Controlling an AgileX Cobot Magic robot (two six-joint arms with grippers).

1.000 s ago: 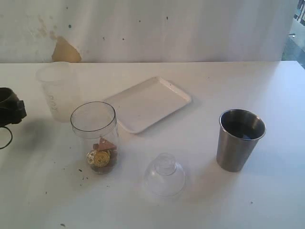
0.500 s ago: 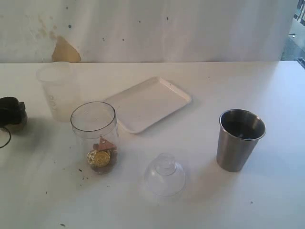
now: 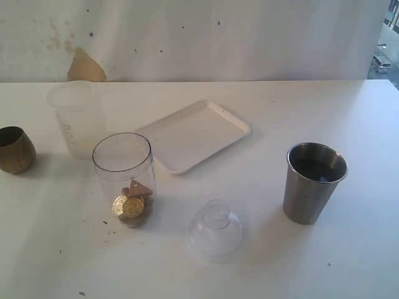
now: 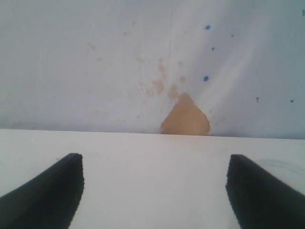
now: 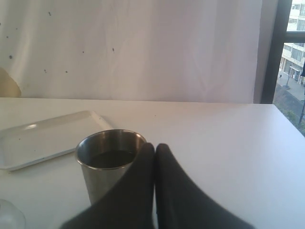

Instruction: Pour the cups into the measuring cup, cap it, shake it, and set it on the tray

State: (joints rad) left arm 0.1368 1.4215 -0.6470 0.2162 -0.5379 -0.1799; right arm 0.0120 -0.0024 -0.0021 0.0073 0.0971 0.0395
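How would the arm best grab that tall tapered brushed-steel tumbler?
The tall tapered brushed-steel tumbler: probably grip its side wall near mid-height, coming level from the right. It stands upright and widens upward, so pinched walls shouldn't slip down; the shut right end effector must open first.

White tray (image 3: 193, 134) — brown cup (image 3: 15, 149)

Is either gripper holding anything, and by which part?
Nothing is held: the left gripper is open and empty, the right gripper shut on nothing.
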